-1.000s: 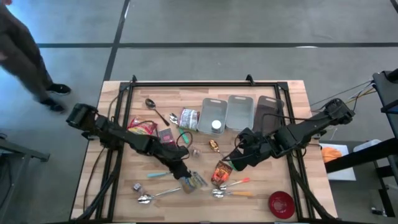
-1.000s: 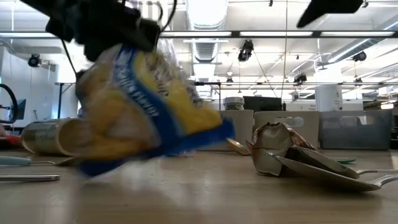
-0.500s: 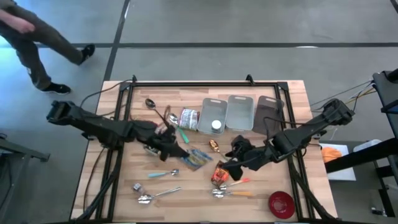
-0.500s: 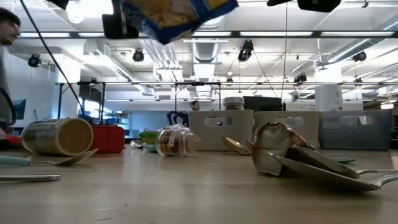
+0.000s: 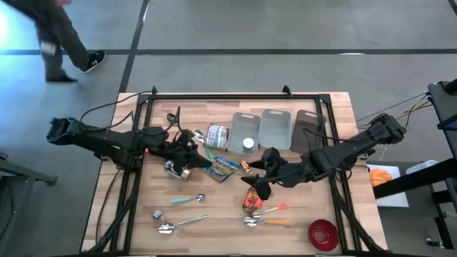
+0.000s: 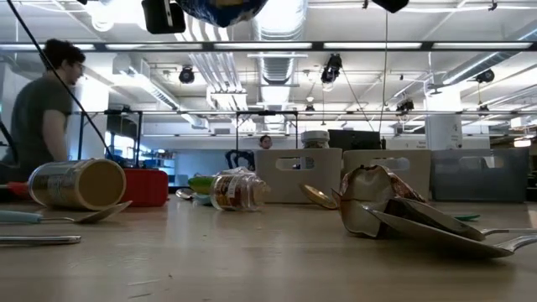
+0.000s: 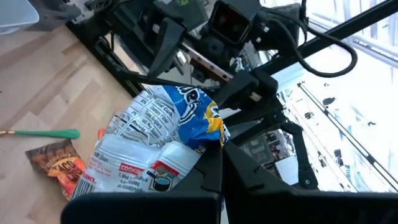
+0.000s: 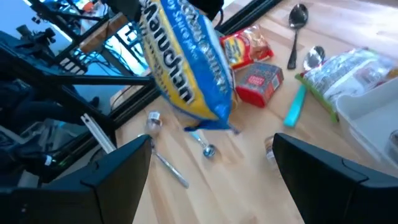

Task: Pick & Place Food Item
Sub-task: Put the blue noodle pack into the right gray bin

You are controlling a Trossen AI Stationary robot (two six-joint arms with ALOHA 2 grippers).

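Observation:
The food item is a blue, yellow and white noodle packet [image 5: 223, 167], in the air over the table's middle. My left gripper [image 5: 203, 163] reaches in level from the table's left and is shut on it. The left wrist view shows the packet [image 7: 155, 146] just ahead of the fingers. In the low view only its lower edge [image 6: 222, 8] shows at the top. My right gripper [image 5: 255, 184] stands open just right of the packet, facing it. The packet [image 8: 186, 68] hangs beyond its spread fingers [image 8: 118, 174]. My left gripper pinches the packet's near end, at a blue and yellow corner [image 7: 210, 134], between its two fingers. The fingers come level from the table's left. The packet sticks out beyond them toward the table's right, lifted clear of the table.
Three grey trays [image 5: 275, 130] stand at the far middle. A can [image 5: 176, 169] lies under my left gripper. An orange snack bag [image 5: 252, 201], spoons [image 5: 178, 223] and a red bowl [image 5: 323, 234] lie near the front. A person [image 6: 42, 113] walks beyond the table's left.
My left gripper has lifted the packet clear of the table, carried it up and toward the far edge, and turned level. My right gripper has moved a little toward the table's left and tipped up toward the packet, still open.

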